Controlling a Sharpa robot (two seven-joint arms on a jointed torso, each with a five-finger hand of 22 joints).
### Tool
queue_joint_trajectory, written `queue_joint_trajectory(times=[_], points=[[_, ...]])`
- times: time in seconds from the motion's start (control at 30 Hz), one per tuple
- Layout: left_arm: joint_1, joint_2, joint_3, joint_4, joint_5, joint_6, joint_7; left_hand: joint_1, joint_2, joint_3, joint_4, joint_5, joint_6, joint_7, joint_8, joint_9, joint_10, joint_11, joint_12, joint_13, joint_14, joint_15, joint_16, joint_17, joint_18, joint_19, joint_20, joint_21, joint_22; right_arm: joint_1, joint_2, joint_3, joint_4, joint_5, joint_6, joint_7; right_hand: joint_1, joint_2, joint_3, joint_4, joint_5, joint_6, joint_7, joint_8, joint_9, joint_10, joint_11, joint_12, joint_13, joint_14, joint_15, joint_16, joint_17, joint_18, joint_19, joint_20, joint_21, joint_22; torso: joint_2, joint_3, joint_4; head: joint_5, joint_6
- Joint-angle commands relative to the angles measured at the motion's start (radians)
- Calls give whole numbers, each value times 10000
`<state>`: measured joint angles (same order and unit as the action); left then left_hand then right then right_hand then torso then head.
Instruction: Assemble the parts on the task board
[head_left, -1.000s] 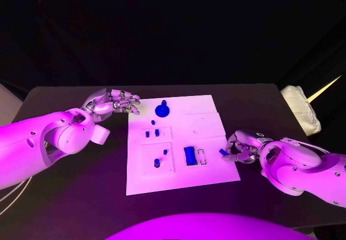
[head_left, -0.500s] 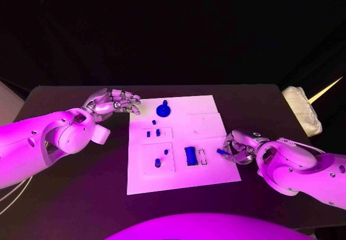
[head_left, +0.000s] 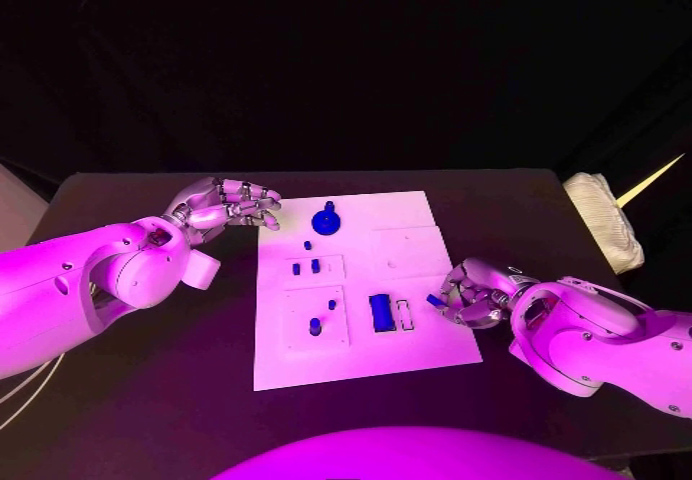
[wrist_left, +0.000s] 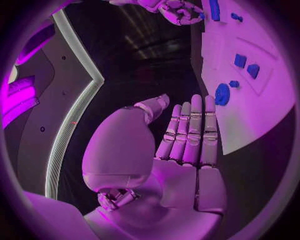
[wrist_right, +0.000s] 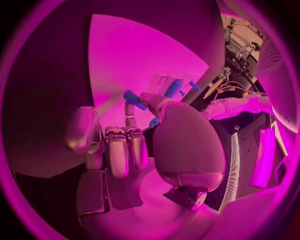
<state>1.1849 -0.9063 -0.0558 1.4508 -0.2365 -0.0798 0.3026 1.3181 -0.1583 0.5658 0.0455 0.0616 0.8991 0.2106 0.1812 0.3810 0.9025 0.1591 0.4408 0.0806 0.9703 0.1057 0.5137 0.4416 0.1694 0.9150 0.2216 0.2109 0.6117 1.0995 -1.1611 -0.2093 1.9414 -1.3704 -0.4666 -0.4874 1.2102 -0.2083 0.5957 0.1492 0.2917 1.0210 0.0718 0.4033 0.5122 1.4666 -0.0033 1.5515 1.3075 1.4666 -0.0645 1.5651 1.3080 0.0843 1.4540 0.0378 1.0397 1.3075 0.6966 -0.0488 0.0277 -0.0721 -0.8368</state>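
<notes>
Our right hand has crept leftward, closer to the board's right edge.

On the left, our left hand (head_left: 228, 206) hovers with fingers loosely spread and nothing in them, beside the white board (head_left: 433, 350), probably waiting clear of the work. Blue parts (head_left: 379, 311) sit mid-desk on the board. At right, our right hand (head_left: 469, 294) pinches a small blue piece (wrist_right: 135, 99), likely carrying it toward its slot.

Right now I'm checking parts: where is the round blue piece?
In the head view the round blue piece sits at the task board's far edge, just right of the left hand.
</notes>
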Motion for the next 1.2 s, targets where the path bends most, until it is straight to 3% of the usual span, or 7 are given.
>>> queue_joint_trajectory(times=[0.03,0.6,1.2], points=[[-4,20,5,24,40,96,116,-15,23,-4,57,34,-78,16,-56,-13,-76,3,36,13,-85,16,-51,13,111,66,-28,-36,-11,37,69,-4,119,1170,-371,200,-183,-11,96,-61,65,85,-82,24,180,966,-72,36,2544,1042,-72,57,2628,9,53,-18,5,635,16,4,-5,1,0],[-4,36,6,37,40,93,121,8,28,-1,66,34,-82,19,-54,-14,-87,7,47,15,-91,19,-54,26,110,85,-29,-64,-36,11,892,-10,-200,2254,-146,-66,-1135,-37,-341,162,26,264,-136,87,255,1013,-114,130,2598,1042,-106,57,2628,-2,90,-46,51,698,8,-1,-8,-32,-23],[-4,33,7,46,40,103,107,8,28,-1,66,34,-82,19,-54,-14,-87,7,47,15,-91,19,-54,26,110,85,-29,-64,-36,-92,1286,-10,-478,2252,41,-219,-1391,-34,-546,279,-100,321,-144,95,264,1020,-118,145,2607,1042,-110,57,2628,-2,95,-51,37,706,10,7,0,13,-70]])
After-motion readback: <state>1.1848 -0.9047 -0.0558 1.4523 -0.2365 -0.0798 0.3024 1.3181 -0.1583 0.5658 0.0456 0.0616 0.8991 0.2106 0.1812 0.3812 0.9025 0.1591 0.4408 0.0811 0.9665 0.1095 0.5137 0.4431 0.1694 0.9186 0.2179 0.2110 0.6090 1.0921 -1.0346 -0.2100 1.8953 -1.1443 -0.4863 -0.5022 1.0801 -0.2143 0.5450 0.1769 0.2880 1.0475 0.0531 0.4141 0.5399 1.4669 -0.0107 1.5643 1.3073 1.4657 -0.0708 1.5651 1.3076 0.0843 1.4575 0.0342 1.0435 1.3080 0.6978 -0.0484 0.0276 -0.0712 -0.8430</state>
